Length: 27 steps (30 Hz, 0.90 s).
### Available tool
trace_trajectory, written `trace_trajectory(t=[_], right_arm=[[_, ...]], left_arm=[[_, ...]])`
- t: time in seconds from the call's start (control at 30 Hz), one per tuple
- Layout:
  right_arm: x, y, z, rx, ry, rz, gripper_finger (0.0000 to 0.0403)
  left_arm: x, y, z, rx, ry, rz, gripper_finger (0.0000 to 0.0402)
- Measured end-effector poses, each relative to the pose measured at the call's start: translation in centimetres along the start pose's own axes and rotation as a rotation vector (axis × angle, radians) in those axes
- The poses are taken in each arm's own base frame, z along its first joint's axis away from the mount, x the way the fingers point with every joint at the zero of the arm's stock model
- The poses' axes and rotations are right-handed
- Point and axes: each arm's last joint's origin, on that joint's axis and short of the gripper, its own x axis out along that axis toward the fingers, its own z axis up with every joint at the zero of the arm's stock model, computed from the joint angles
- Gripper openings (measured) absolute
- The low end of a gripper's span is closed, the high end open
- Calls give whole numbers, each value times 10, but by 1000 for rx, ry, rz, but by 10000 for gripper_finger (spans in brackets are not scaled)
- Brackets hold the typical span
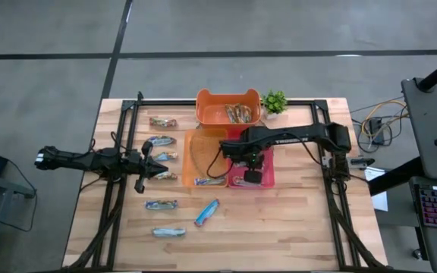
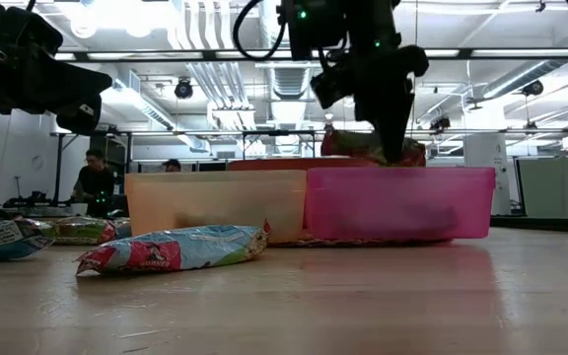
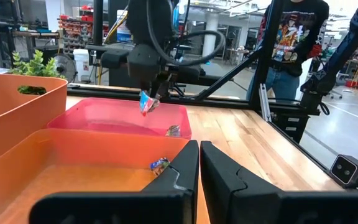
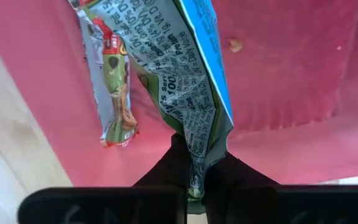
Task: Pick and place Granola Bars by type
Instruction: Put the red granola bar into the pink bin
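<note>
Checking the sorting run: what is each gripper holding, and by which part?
The right gripper pinches a blue-silver granola bar by one wrapper end, above the pink bin. The left gripper is shut, holding nothing.

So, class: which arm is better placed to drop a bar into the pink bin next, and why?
Right. Its claw hangs over the pink bin, shut on a blue-silver bar. The left claw sits shut and empty beside the orange bin.

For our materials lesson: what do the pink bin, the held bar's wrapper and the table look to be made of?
Pink bin: likely plastic, translucent, since dark shapes show through its wall. Wrapper of the bar pinched in the right gripper: thin printed film, probably foil-lined, creased and glossy. Table: pale wood planks with visible grain and seams, smooth finish.
</note>
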Motion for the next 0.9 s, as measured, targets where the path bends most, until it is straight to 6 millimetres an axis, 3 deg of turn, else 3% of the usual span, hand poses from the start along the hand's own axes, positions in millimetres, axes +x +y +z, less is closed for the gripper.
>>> trace_trajectory(t=[0.33,0.9], right_arm=[[18,2,9,-9,34,-4,11],[49,3,4,11,73,11,11]], left_arm=[[0,0,0,0,0,0,0],[0,0,0,0,0,0,0]])
